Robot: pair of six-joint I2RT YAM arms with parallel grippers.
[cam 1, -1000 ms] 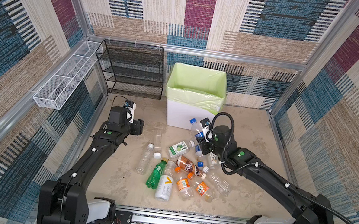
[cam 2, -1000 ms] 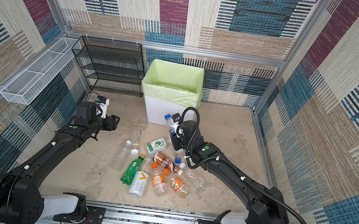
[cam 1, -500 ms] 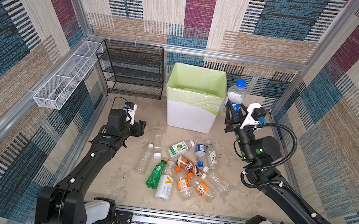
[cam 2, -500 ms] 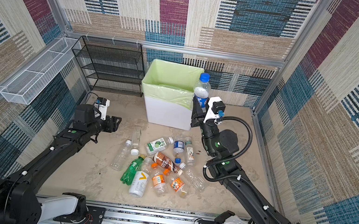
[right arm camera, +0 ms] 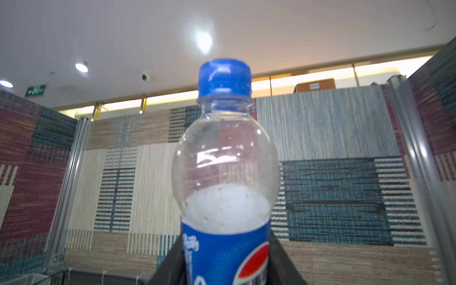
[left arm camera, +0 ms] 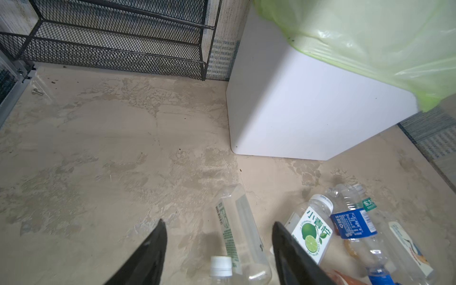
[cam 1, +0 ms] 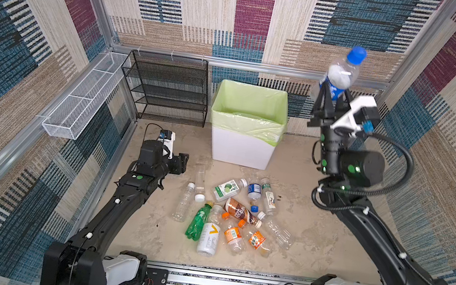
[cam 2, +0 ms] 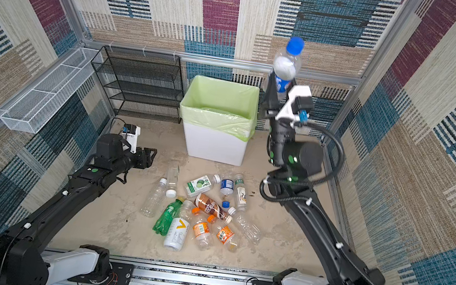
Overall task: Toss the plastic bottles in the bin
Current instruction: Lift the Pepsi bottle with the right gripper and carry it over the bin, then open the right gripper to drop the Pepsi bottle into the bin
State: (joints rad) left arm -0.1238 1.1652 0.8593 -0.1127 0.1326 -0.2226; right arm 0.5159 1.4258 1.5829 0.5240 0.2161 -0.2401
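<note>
Bottle with blue cap (cam 1: 342, 74) upright in clenched right pincer (cam 1: 333, 94), left pincer (left arm camera: 218, 223) parted, empty.

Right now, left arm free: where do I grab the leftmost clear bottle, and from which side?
Best bet: mid-body, from straight above, jaws across its width. The leftmost clear bottle lies flat on the floor, cap toward the back; its lower body has bare floor on both sides, while another bottle's white cap crowds its neck.

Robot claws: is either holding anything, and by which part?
The right gripper holds a blue-capped bottle by its labelled lower body. The left gripper is open and empty.
</note>
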